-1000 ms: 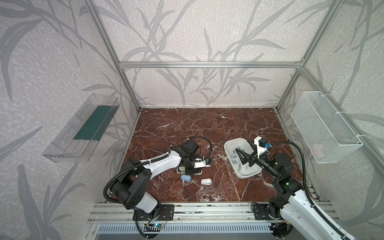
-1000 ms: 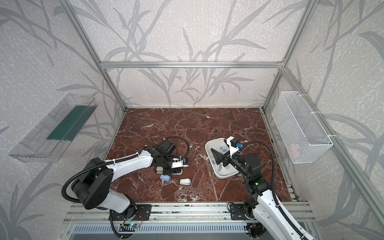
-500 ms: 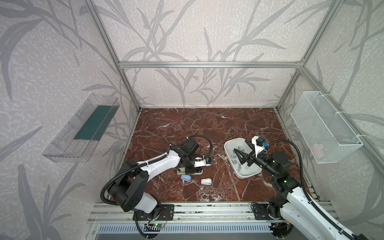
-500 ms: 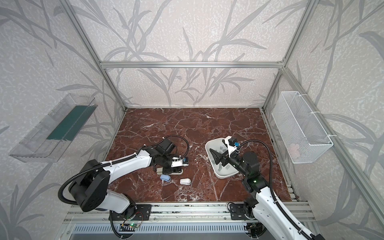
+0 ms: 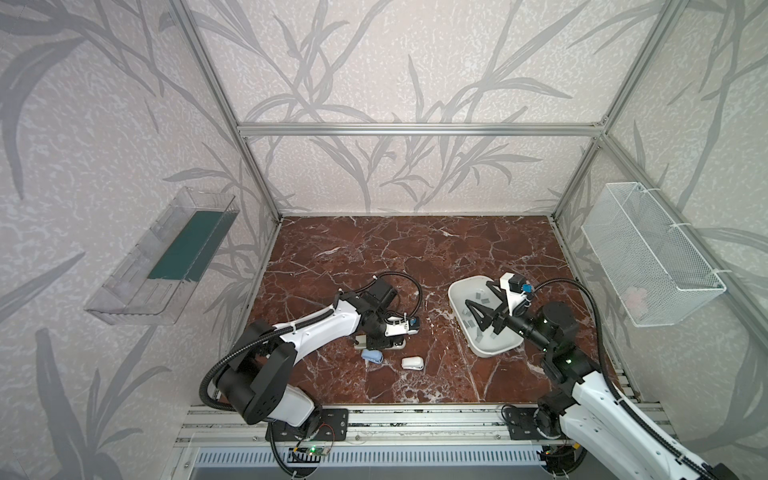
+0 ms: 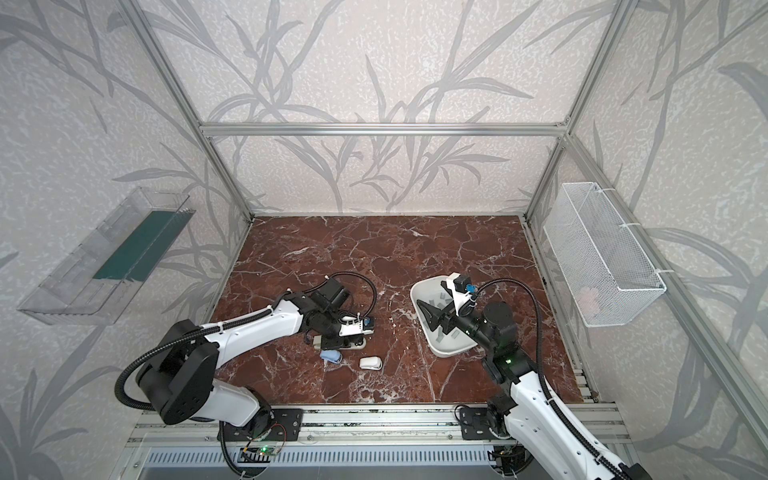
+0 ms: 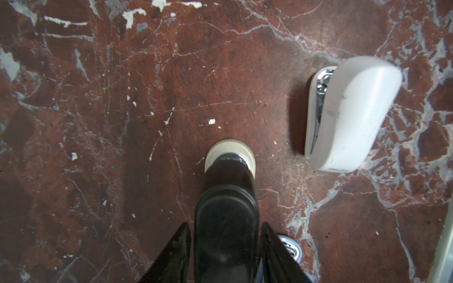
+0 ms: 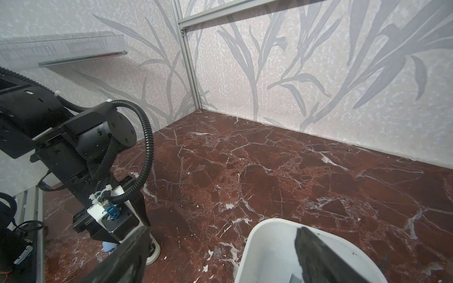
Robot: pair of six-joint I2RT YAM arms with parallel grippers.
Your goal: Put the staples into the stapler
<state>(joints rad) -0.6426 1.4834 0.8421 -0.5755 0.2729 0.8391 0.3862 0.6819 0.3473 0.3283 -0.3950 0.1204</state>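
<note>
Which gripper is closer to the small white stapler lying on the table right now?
Left. The left gripper is low over the black stapler, close beside the white stapler. The right gripper hangs over the white tray, farther off.

The left arm and the right arm share one build: glossy white link shells set between rounded, matte black joint housings. A black corrugated cable conduit loops beside the left arm's wrist, and a matching one arcs over the right. Each wrist bears a white camera bracket with a small blue connector, where white zip ties bind the cable. The left wrist's black housing shows small recessed screws. A green light glows on the right arm. The right gripper has black, wedge-shaped fingers.
</note>
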